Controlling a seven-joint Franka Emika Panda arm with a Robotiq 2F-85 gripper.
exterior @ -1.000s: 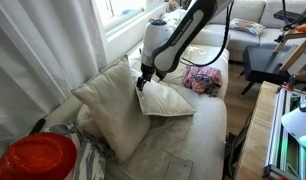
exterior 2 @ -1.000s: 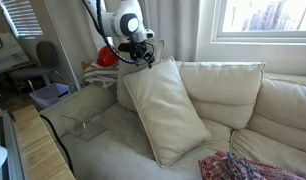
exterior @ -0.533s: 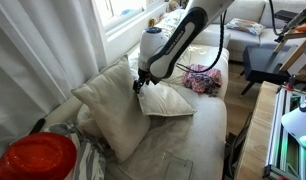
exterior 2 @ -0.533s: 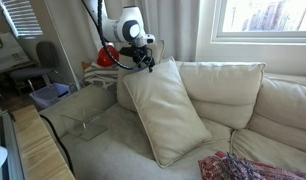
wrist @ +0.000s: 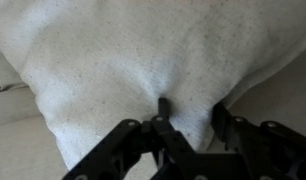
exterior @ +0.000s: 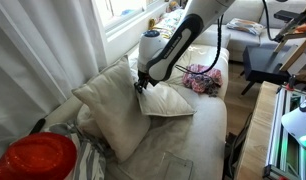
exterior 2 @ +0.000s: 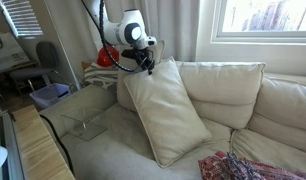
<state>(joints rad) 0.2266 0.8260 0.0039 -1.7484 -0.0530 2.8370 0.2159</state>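
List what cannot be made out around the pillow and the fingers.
- Wrist view: pillow cut off by top edge; whether the fingers pinch fabric is unclear.
- Both exterior views: gripper too small to judge its opening.
- Exterior view: red object blurred, cut off by the bottom edge.

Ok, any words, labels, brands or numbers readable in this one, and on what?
None readable in any view. The cream cushion at the fingers, the sofa and the red round thing show no lettering; the patterned cloth is too small to tell.
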